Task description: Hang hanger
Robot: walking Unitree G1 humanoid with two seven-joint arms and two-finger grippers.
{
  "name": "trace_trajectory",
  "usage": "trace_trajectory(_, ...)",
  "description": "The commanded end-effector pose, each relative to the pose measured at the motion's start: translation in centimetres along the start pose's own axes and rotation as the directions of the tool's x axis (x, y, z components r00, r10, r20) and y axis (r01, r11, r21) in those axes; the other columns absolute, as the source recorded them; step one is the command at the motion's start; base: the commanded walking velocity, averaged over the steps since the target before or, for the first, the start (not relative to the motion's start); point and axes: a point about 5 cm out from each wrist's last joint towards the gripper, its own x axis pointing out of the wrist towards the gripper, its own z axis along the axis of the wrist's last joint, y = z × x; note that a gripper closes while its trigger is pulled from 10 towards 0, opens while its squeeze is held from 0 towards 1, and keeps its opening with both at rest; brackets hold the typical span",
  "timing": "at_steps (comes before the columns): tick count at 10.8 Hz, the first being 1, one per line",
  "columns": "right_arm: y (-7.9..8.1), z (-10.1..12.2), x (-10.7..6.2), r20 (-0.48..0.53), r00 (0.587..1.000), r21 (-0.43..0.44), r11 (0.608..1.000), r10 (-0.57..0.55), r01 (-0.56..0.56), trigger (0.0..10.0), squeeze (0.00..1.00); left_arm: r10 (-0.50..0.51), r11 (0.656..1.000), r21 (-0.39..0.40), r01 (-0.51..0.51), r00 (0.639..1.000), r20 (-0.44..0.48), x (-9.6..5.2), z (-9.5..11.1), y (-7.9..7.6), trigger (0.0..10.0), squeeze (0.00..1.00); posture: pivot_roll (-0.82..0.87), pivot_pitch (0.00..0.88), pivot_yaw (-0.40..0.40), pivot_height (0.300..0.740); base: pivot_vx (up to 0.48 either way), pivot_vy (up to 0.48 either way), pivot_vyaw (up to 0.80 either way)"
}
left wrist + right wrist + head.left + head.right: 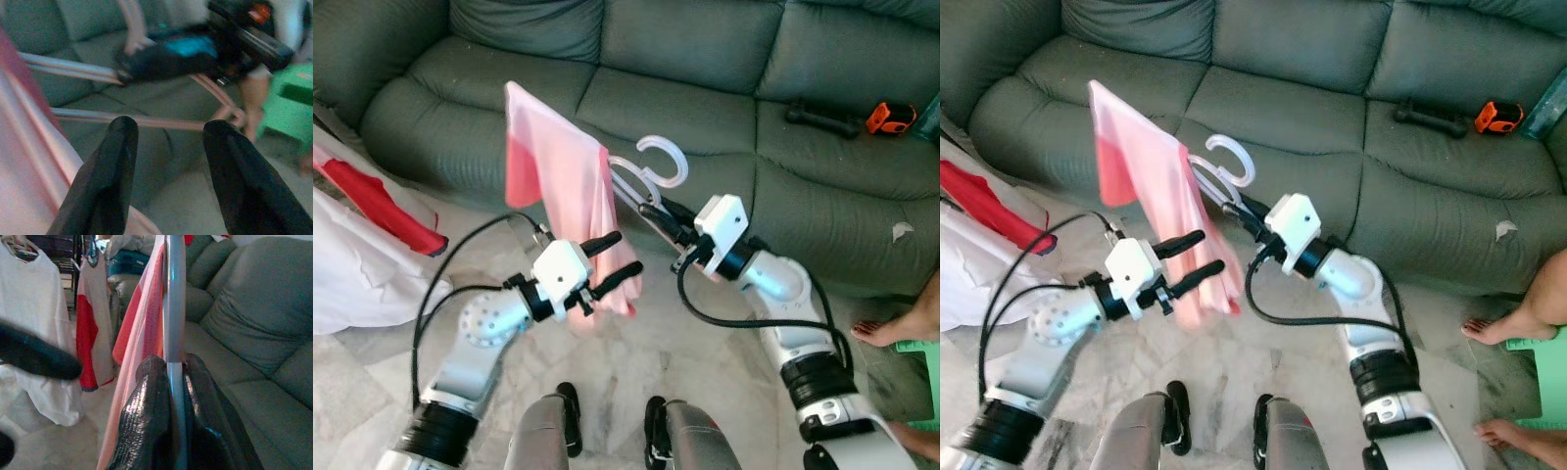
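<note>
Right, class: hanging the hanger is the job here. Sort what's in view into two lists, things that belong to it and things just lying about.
Belongs to the job:
white hanger, clamped in the right end effector
pink garment draped on it
left end effector, open beside the garment

Just lying about:
green sofa
orange tape measure
black object beside it
red and white clothes on hangers off to the left
</note>
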Motion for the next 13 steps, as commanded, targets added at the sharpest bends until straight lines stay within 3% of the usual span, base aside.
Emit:
trace_trajectory(1,0.0,-0.3,-0.2,0.0,1.0,0.022,0.999,-0.03,0.03,10.0,0.0,0.067,0.998,-0.022,-0.067,0.998,0.01,0.1,0.0,0.2,10.0,1.0,-0.03,0.239,-0.037,0.74,0.0,0.0,0.0)
trace_trajectory(2,-0.2,-0.3,-0.1,0.004,0.998,-0.001,0.998,-0.056,0.056,10.0,0.0,0.12,0.992,-0.042,-0.119,0.993,0.019,0.1,0.0,0.6,10.0,1.0,-0.03,0.237,-0.037,0.74,0.0,0.0,0.0)
trace_trajectory(3,0.0,-0.3,-0.3,0.007,0.999,-0.017,0.999,-0.035,0.035,10.0,0.0,0.137,0.99,0.025,-0.137,0.991,0.002,-0.2,-0.3,1.1,10.0,1.0,-0.03,0.237,-0.037,0.74,0.0,0.0,0.0)
trace_trajectory(4,0.3,-0.4,-0.6,0.0,1.0,0.005,1.0,0.008,-0.008,10.0,0.0,0.152,0.974,0.175,-0.143,0.988,-0.036,-0.9,-0.8,2.0,10.0,1.0,-0.03,0.237,-0.038,0.74,0.0,0.0,0.0)
trace_trajectory(5,0.6,-0.5,-0.9,-0.008,0.998,0.044,0.997,0.06,-0.06,10.0,0.0,0.269,0.936,0.245,-0.253,0.962,-0.035,-1.6,-1.2,3.6,10.0,1.0,-0.03,0.235,-0.039,0.74,0.0,0.0,0.0)
trace_trajectory(6,1.2,-0.7,-1.3,-0.024,0.989,0.08,0.987,0.143,-0.14,10.0,0.0,0.35,0.913,0.245,-0.326,0.934,-0.063,-2.7,-1.9,5.0,10.0,1.0,-0.03,0.235,-0.039,0.74,0.0,0.0,0.0)
trace_trajectory(7,1.5,-1.4,-2.7,-0.074,0.965,0.095,0.965,0.252,-0.245,10.0,0.0,0.315,0.887,0.383,-0.257,0.944,-0.096,-3.9,-2.5,5.7,10.0,1.0,-0.04,0.237,-0.038,0.74,0.0,0.0,0.0)
trace_trajectory(8,1.2,-1.7,-3.2,-0.094,0.962,0.108,0.963,0.258,-0.247,10.0,0.0,0.297,0.865,0.45,-0.223,0.95,-0.099,-4.2,-2.5,5.7,10.0,1.0,-0.04,0.238,-0.039,0.74,0.0,0.0,0.0)
trace_trajectory(9,1.1,-1.9,-3.6,-0.107,0.957,0.119,0.959,0.271,-0.258,10.0,0.0,0.319,0.845,0.479,-0.236,0.943,-0.099,-4.8,-2.8,6.0,10.0,1.0,-0.04,0.239,-0.04,0.74,0.0,0.0,0.0)
trace_trajectory(10,0.9,-1.8,-3.7,-0.114,0.956,0.113,0.959,0.272,-0.259,10.0,0.0,0.413,0.835,0.449,-0.319,0.902,-0.127,-6.0,-3.8,6.9,10.0,1.0,-0.04,0.242,-0.041,0.74,0.0,0.0,0.0)
trace_trajectory(11,0.7,-1.7,-3.4,-0.108,0.961,0.108,0.964,0.254,-0.243,10.0,0.0,0.445,0.816,0.461,-0.349,0.888,-0.116,-6.4,-4.0,7.2,10.0,1.0,-0.04,0.242,-0.042,0.74,0.0,0.0,0.0)
trace_trajectory(13,0.6,-2.0,-3.1,-0.105,0.976,0.103,0.978,0.193,-0.183,10.0,0.0,0.449,0.802,0.485,-0.348,0.887,-0.106,-6.3,-4.0,7.1,10.0,1.0,-0.04,0.245,-0.044,0.74,0.0,0.0,0.0)
